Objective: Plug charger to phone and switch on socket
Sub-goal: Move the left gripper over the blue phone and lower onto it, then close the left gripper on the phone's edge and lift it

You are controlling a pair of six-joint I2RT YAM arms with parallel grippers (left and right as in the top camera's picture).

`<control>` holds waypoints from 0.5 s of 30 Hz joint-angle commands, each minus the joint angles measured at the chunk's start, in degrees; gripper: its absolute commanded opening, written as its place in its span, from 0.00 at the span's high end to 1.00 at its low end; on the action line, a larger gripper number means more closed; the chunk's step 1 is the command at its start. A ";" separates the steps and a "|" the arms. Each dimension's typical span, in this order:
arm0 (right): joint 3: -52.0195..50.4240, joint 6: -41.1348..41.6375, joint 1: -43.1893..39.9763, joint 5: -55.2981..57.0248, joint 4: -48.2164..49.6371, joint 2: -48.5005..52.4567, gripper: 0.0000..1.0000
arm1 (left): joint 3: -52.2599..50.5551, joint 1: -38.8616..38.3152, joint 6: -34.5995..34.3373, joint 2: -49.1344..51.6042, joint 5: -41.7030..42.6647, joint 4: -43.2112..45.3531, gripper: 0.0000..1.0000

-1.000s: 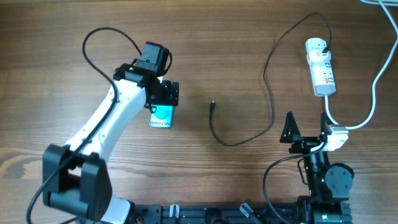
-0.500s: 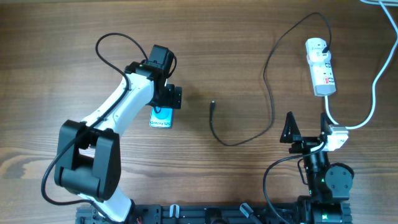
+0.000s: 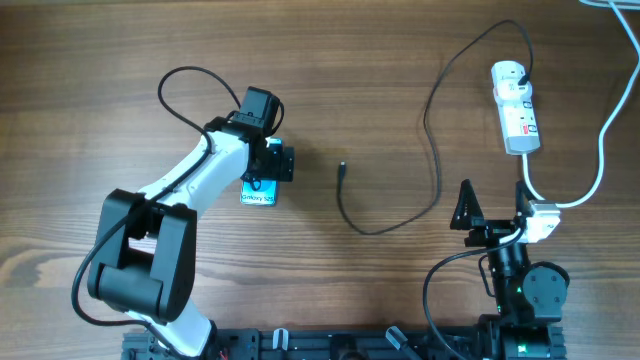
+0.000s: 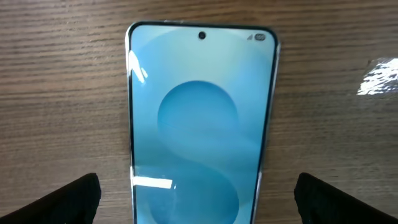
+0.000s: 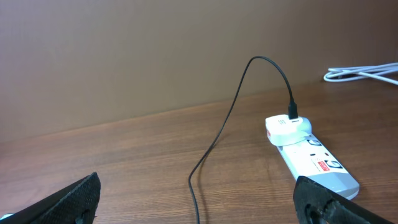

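The phone point(image 3: 258, 194), its screen bright turquoise, lies flat on the wooden table. My left gripper point(image 3: 266, 168) hovers open over its middle. In the left wrist view the phone point(image 4: 202, 118) fills the middle, and the dark fingers point(image 4: 71, 202) stand wide on either side without touching it. The charger point(image 3: 436, 150), a thin black cable, runs from the socket point(image 3: 515, 110) down to its plug tip point(image 3: 342, 168), which lies loose right of the phone. My right gripper point(image 3: 495, 212) rests open near the table's front. It faces the socket point(image 5: 314, 158) and the charger point(image 5: 214, 140).
A thick white lead point(image 3: 600, 150) loops from the socket along the right edge, seen far off in the right wrist view as a white lead point(image 5: 367, 73). A white adapter point(image 5: 288, 127) sits in the socket's far end. Bare wood lies between phone and plug tip.
My left arm has swung right and its gripper has shifted slightly toward the front, settling over the phone's middle. The right arm, cable and socket have not moved.
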 commanded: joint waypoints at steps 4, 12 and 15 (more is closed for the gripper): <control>-0.04 -0.66 -0.09 0.76 0.15 -0.20 0.00 | -0.72 -0.20 0.72 0.70 1.14 0.28 0.00; -0.04 -0.63 -0.09 0.76 0.15 -0.20 0.00 | -4.87 -0.20 0.72 0.70 1.16 3.04 0.00; -0.04 -0.63 -0.09 0.76 0.15 -0.20 0.00 | -4.87 -0.20 0.72 0.70 1.14 3.21 0.00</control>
